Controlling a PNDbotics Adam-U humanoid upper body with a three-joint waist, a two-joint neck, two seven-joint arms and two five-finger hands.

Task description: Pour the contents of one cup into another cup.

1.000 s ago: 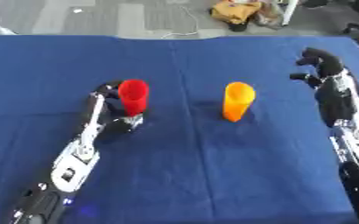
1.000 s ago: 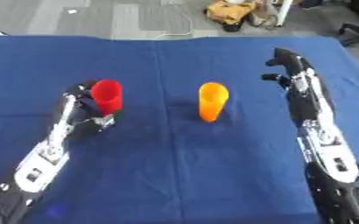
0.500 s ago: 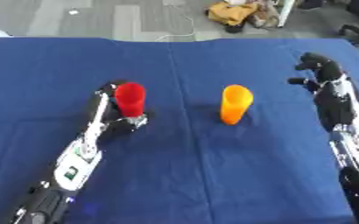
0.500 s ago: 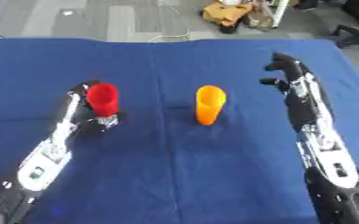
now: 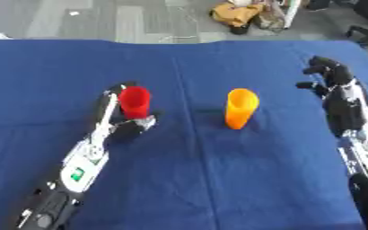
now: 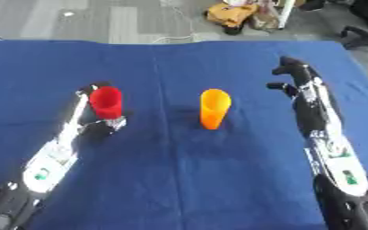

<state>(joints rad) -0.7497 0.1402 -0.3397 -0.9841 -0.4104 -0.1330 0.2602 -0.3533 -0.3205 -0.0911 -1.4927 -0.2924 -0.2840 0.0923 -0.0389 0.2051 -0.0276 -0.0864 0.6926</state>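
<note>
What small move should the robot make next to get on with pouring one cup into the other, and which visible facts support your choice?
Probably lift the red cup and carry it toward the orange cup. The left hand is already wrapped around the red cup's base, both cups stand upright and apart on the blue table, and the right hand sits off to the side, touching nothing.

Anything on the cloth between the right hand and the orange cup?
Nothing: only bare blue tablecloth lies between the right hand and the orange cup. Both eye views show that stretch bare.
</note>
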